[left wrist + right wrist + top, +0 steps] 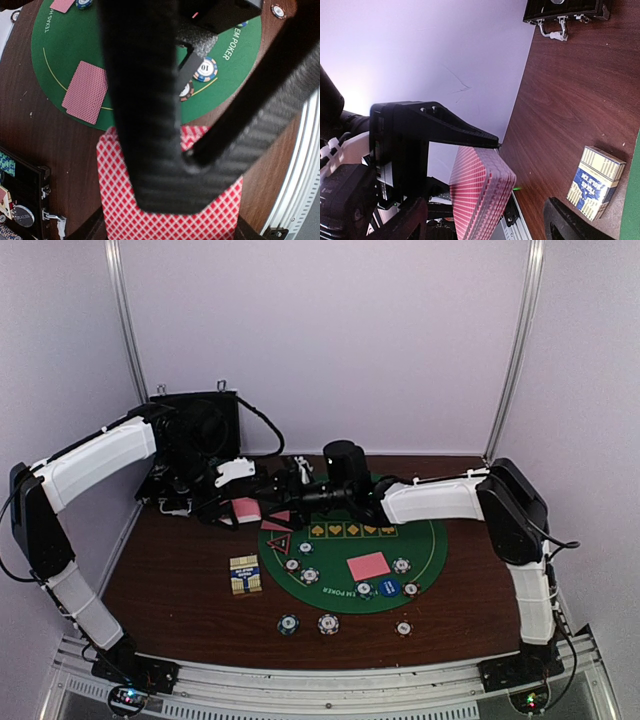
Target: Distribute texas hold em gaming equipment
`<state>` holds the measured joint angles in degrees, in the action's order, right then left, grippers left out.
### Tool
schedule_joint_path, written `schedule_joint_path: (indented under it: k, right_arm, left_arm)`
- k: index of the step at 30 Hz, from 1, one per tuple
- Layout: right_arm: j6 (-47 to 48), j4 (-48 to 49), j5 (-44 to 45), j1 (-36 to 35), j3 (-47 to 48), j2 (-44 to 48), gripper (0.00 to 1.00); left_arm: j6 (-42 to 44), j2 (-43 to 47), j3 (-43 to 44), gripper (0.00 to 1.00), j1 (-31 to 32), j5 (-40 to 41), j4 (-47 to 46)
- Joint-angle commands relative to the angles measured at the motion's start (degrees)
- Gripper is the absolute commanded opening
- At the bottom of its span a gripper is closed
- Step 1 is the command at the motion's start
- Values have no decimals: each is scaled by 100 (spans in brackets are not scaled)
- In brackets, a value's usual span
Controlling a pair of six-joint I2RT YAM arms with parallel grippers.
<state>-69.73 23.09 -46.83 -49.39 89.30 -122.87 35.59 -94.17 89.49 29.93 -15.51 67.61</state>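
Note:
My left gripper (243,508) is shut on a deck of pink-backed cards (246,510) held above the wood table, left of the green mat (425,540). The deck also shows in the left wrist view (170,220) and in the right wrist view (480,192). My right gripper (284,500) is open, with its fingers (402,222) on either side of the deck's edge. Several cards lie face down on the mat. A black-red triangle marker (278,543), a blue disc (389,588) and several chips (310,576) lie on the mat. Three chips (328,623) lie in front of it.
A black hard case (195,440) stands open at the back left. A blue-and-yellow card box (245,574) lies left of the mat and also shows in the right wrist view (596,181). The right gripper's black finger (145,100) blocks much of the left wrist view.

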Motion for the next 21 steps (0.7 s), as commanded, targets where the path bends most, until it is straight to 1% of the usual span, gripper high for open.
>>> schedule_joint_path:
  k: [1,7,16,18,21]
  right_arm:
    - [-155,265,-150,-105,354,-204,82]
    - [-413,345,-236,-222,794,-579,80]
    - [-595,258,-281,-265,1152,-940,73]
    - [-602,148,-262,-244,1146,-973,69]
    - [-677,-87,-239,-173,1057,-990,59]
  left_arm:
    - [-16,60,213,0,-31,-185,-112]
    - [-18,76,222,0,-31,-201,-117]
    - [-8,92,200,0,-31,-230,-117]
    - [9,94,200,0,-31,-232,-114]
    - [20,96,207,0,-31,-231,-111]
